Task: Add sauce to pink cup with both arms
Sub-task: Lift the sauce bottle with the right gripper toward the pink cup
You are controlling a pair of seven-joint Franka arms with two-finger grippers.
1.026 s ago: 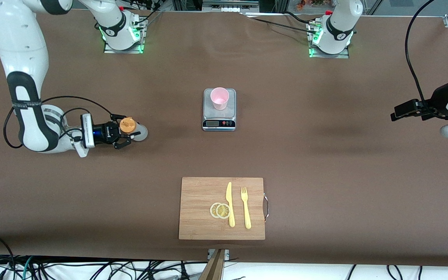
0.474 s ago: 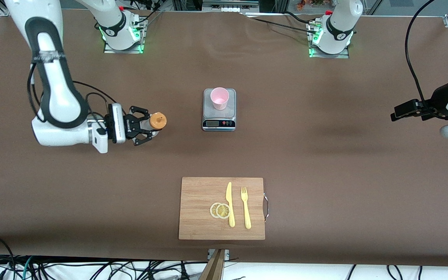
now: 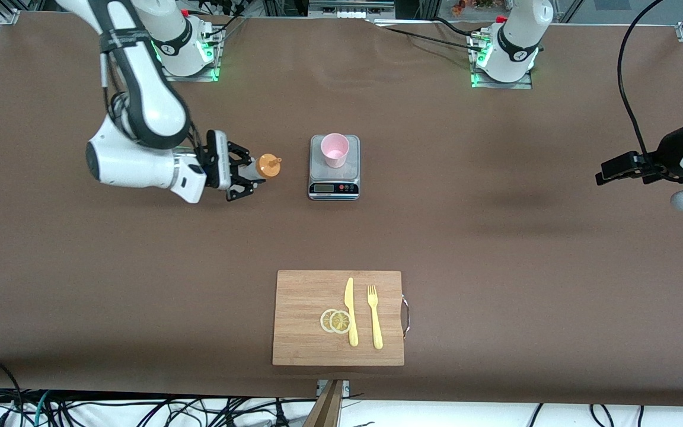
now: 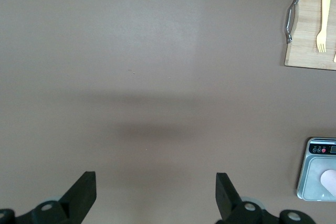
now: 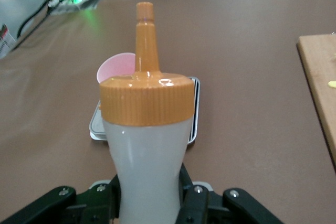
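Observation:
The sauce (image 3: 267,165) is a whitish squeeze bottle with an orange nozzle cap, and my right gripper (image 3: 248,172) is shut on its body. It hangs above the table beside the scale, on the side toward the right arm's end, with the nozzle pointing toward the pink cup (image 3: 335,149). In the right wrist view the sauce (image 5: 147,129) fills the middle between the right gripper's (image 5: 149,195) fingers. The pink cup (image 5: 116,68) shows past the nozzle. My left gripper (image 3: 601,176) waits open over the left arm's end of the table; the left wrist view shows it (image 4: 155,195) holding nothing.
The cup stands on a small grey kitchen scale (image 3: 334,181) at the table's middle. Nearer the front camera lies a wooden cutting board (image 3: 306,344) with a yellow knife (image 3: 350,311), a yellow fork (image 3: 374,317) and two lemon slices (image 3: 335,321).
My right arm has carried the sauce bottle across the table toward the scale and the cup. The left arm has not moved.

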